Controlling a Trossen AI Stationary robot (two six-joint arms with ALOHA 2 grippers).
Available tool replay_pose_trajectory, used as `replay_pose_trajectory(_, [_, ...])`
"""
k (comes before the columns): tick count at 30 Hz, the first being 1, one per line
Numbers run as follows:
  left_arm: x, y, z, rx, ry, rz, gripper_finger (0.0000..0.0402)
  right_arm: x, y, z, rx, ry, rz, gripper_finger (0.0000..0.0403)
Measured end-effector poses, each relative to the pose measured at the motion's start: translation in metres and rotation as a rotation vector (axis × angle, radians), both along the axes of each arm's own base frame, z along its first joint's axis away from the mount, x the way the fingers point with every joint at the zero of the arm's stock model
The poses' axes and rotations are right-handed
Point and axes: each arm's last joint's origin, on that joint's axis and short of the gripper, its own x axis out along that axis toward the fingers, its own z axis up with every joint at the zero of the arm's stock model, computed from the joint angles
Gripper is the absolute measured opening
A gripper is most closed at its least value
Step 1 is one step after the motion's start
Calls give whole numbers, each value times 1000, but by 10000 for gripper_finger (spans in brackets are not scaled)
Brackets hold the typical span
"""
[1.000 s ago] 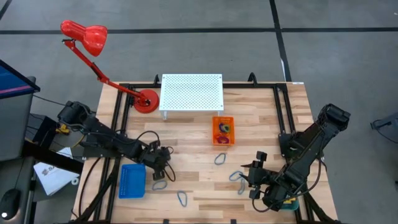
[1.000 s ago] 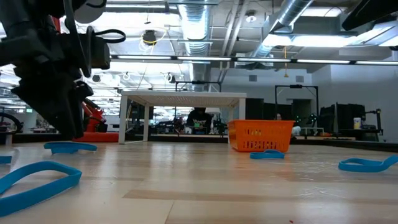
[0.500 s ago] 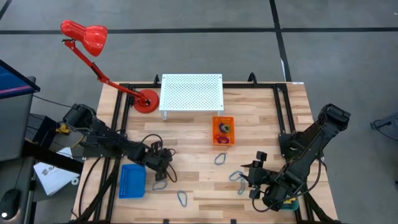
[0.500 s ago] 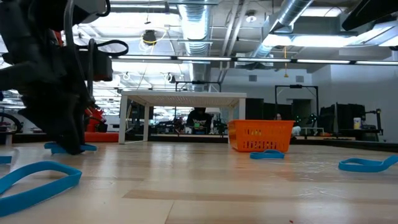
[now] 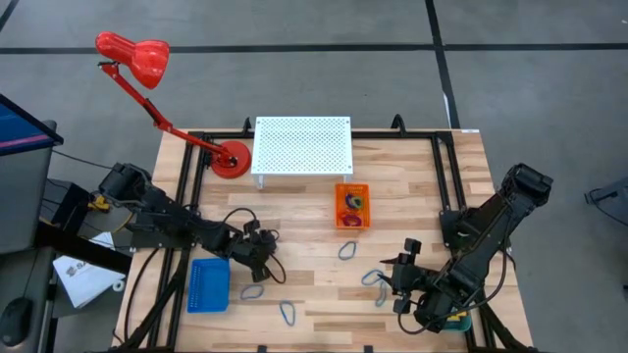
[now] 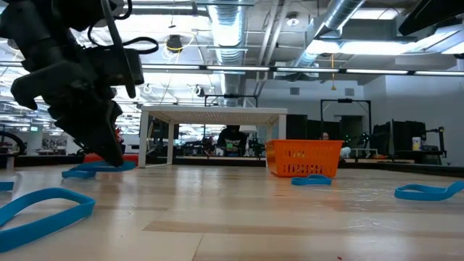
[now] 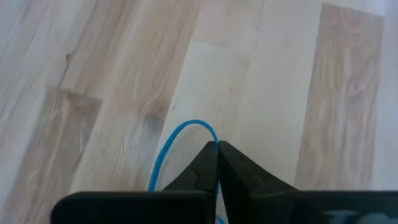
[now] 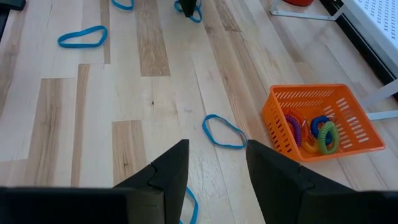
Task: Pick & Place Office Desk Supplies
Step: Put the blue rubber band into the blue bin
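The left gripper (image 5: 263,277) is low over the wooden bench (image 5: 412,186) near its front-left part, just beside the blue rectangular tray (image 5: 208,284), and its fingers (image 7: 211,163) are pinched together on a thin blue wire clip loop (image 7: 176,147). In the low view that loop (image 6: 93,170) hangs from the fingertips with its far end at the bench top, tilted, so it looks partly lifted. A second thin blue loop (image 5: 252,292) lies flat just in front of the gripper, and a third (image 5: 287,313) sits closer to the front edge. Toward the middle, another loop (image 5: 348,251) rests just in front of the orange rectangular mesh tray (image 5: 352,206), which holds coloured rubber-band rings (image 8: 313,127) in orange, green, blue and purple. The right gripper (image 5: 394,284) waits near the front-right part of the bench, fingers (image 8: 169,168) spread apart with nothing between them; a blue loop (image 5: 373,277) lies just beside it. At the back edge stands a white perforated shelf (image 5: 302,144), with a red desk lamp (image 5: 147,69) at the back-left corner.
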Motion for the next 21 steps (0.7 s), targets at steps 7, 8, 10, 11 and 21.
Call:
replay_pose_trajectory(7, [1,0,1,3,-11,-5,1,0,0,0,0,0,0,157])
replay_pose_trajectory(8, [1,0,1,4,-12,-4,1,0,0,0,0,0,0,157])
replay_pose_trajectory(10, [1,0,1,3,-12,-4,1,0,0,0,0,0,0,157])
replay_pose_trajectory(11, [1,0,1,2,-14,-5,1,0,0,0,0,0,0,157])
replay_pose_trajectory(21, [-6,0,35,-58,-149,-11,0,0,0,0,0,0,0,157])
